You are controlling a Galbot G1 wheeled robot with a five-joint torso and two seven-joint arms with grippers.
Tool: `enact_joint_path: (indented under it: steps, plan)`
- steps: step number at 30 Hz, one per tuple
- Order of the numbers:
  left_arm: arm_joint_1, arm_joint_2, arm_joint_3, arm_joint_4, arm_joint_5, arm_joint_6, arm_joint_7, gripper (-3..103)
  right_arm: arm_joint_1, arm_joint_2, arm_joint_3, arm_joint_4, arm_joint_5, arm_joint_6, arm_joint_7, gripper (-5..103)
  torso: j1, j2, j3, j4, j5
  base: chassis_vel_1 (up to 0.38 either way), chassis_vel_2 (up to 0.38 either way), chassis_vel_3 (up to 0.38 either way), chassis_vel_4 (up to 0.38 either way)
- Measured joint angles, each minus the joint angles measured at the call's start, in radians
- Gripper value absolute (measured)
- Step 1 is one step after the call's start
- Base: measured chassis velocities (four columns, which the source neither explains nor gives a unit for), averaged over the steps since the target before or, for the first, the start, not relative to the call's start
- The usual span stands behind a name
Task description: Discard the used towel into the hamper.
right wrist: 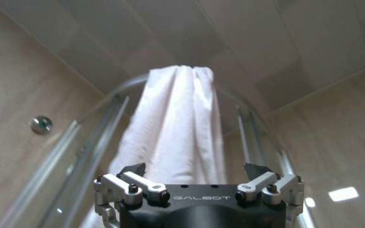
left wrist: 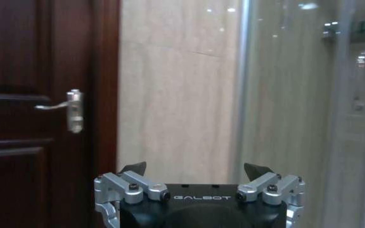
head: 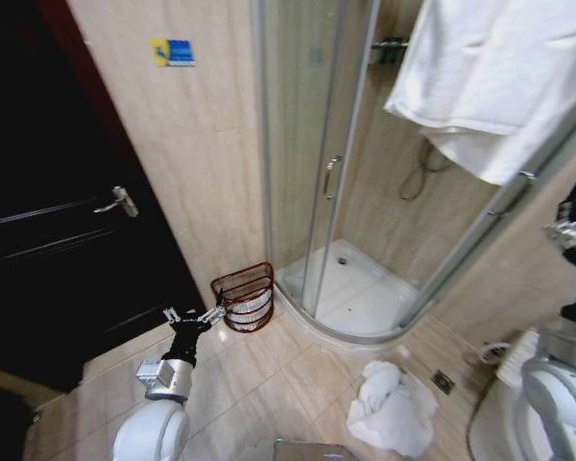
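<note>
The hamper (head: pixel 243 299), a small reddish-brown wire basket, stands on the floor against the wall beside the shower. One white towel (head: pixel 490 67) hangs over the top rail of the shower, and in the right wrist view this hanging towel (right wrist: pixel 176 128) is straight ahead. A second white towel (head: pixel 394 408) lies crumpled on the tiles in front of the shower. My left gripper (head: pixel 194 317) is held low, just left of the hamper, open and empty (left wrist: pixel 195 168). Raised at the far right, below the hanging towel, my right gripper (head: pixel 568 216) is open with nothing in it (right wrist: pixel 195 169).
A dark door (head: pixel 58 240) with a lever handle (head: pixel 120 202) fills the left side. The curved glass shower enclosure (head: pixel 317 173) and its white tray (head: pixel 365 298) stand to the right of the hamper. A floor drain (head: pixel 444 381) is set beside the crumpled towel.
</note>
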Motion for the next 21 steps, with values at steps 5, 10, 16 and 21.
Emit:
enact_joint_path:
  steps: [5,10,16,21]
  plan:
    - [0.0,0.0,0.0,0.0,0.0,0.0,0.0,100,0.022,-0.009,0.05,-0.011,-0.055,0.035,-0.009,100,0.0,0.0,0.0,0.0004,0.0003,0.108,0.111,0.112,0.118]
    - [0.0,0.0,0.0,0.0,0.0,0.0,0.0,100,0.039,-0.093,0.186,-0.017,0.041,-0.056,-0.095,100,0.0,0.0,0.0,-0.0001,0.0,0.076,0.061,0.066,0.067]
    - [0.0,0.0,0.0,0.0,0.0,0.0,0.0,100,0.038,-0.235,0.327,0.002,0.339,-0.288,-0.136,100,0.0,0.0,0.0,-0.0003,0.0002,0.0,0.0,0.0,0.0]
    - [0.0,0.0,0.0,0.0,0.0,0.0,0.0,100,0.075,-0.306,0.376,-0.005,0.478,-0.428,-0.138,100,0.0,0.0,0.0,-0.0001,0.0,0.0,0.0,0.0,0.0]
